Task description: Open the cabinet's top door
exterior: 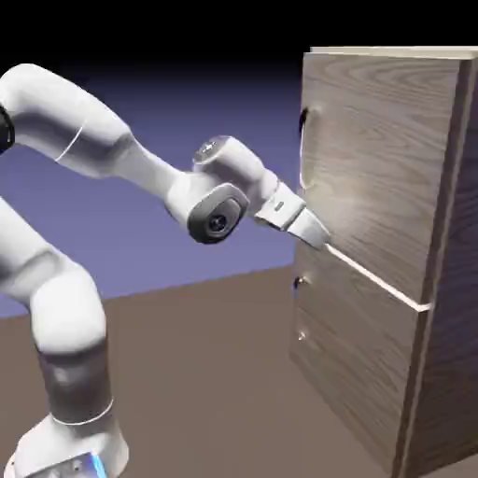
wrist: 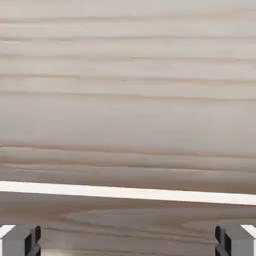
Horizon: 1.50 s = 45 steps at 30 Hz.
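Observation:
The cabinet (exterior: pixel 450 308) of grey-brown wood stands at the exterior view's right. Its top door (exterior: pixel 383 149) looks flush with the front, and a small dark curved handle (exterior: pixel 303 121) sits near its left edge. My gripper (exterior: pixel 320 239) is close against the cabinet front, well below that handle, right at the pale seam (exterior: pixel 373 276) above the lower panel (exterior: pixel 359 364). In the hand view, wood grain fills the picture and the seam (wrist: pixel 128 193) runs across it. My gripper (wrist: pixel 128 244) is open, with nothing between its fingertips (wrist: pixel 21 241).
The two mounts of one handle show on the lower panel's left edge. The brown table (exterior: pixel 215 373) stretches between the robot's base (exterior: pixel 70 448) and the cabinet.

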### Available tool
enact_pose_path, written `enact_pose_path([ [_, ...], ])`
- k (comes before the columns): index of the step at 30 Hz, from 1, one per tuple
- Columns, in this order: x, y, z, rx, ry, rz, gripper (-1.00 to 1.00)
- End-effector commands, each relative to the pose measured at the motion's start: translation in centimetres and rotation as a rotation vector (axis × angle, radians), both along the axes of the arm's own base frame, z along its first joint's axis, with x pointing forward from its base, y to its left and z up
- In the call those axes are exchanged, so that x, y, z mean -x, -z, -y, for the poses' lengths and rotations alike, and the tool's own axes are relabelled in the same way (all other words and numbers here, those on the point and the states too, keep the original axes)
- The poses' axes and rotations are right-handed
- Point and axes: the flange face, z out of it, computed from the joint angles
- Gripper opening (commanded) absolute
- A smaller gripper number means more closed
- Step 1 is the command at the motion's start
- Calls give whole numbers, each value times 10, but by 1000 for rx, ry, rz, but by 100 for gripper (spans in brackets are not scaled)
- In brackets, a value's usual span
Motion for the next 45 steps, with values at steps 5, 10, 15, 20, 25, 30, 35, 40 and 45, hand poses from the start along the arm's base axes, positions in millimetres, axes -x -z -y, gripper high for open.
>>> enact_pose_path([
  [5,6,-26,8,-23,25,63,0],
  [10,15,-48,14,-44,43,129,0],
  [15,26,-66,16,-61,57,196,0],
  [20,37,-81,14,-73,66,266,0],
  [25,47,-92,9,-80,70,338,0],
  [30,57,-99,0,-81,71,411,0],
  [35,64,-101,-12,-76,71,484,0],
  [40,69,-100,-27,-66,68,557,0],
  [45,70,-95,-43,-49,66,628,0],
])
